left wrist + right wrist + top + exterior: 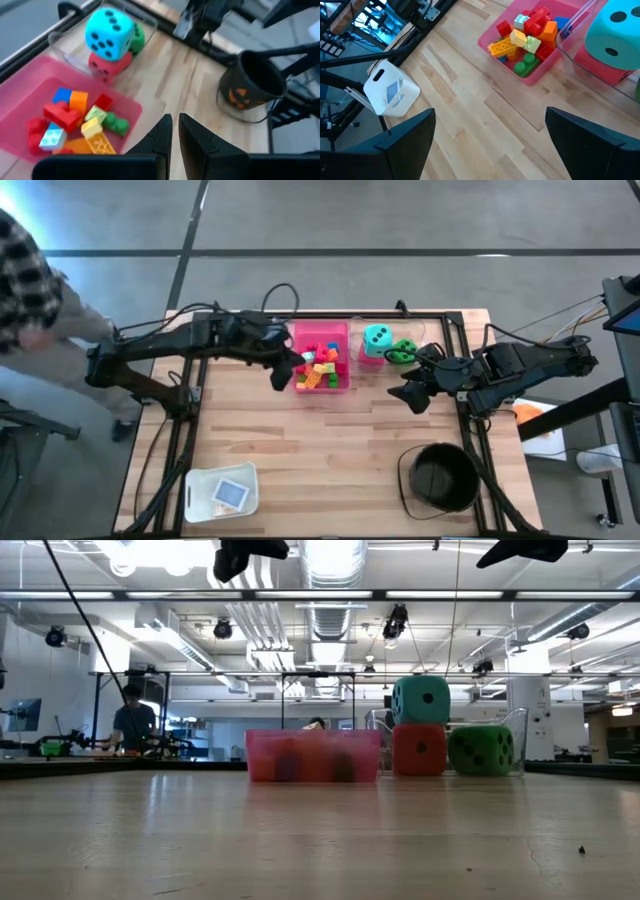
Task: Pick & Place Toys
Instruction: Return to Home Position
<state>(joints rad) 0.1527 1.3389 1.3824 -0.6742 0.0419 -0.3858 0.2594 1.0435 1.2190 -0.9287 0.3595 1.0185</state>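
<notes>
Pale plank counter (300, 450) inside a black frame, grey floor around it. In the low view, an open hall behind with ceiling ducts and strip lights, and one person (132, 722) far off at a bench. One pink tray (321, 330) at the far middle of the counter, long axis running near-to-far in the high view. Inside it, bricks (318, 370) heaped loose toward the near end: small studded plastic, red most common, plus orange, yellow, green, blue and light blue. Roughly a dozen, exact count not readable. Pointing every way, with one long orange-yellow brick (502, 47) flat on the heap, angled to the tray walls. Just right of the tray, one clear container (60, 46) with three dotted dice: teal die (377, 337) stacked on red die (418, 750), green die (403, 351) beside them to the right. One black bucket (440, 477) upright, mouth up, at the near right, orange face on its side. One white box (222, 492) at the near left, one small bluish card (232, 494) showing on it. Left end effector (281, 377) raised at the tray's left edge, fingers drawn nearly together with only a slit between, holding nothing. Right end effector (408, 396) raised over bare counter just near-side of the dice, fingers spread wide, holding nothing.
</notes>
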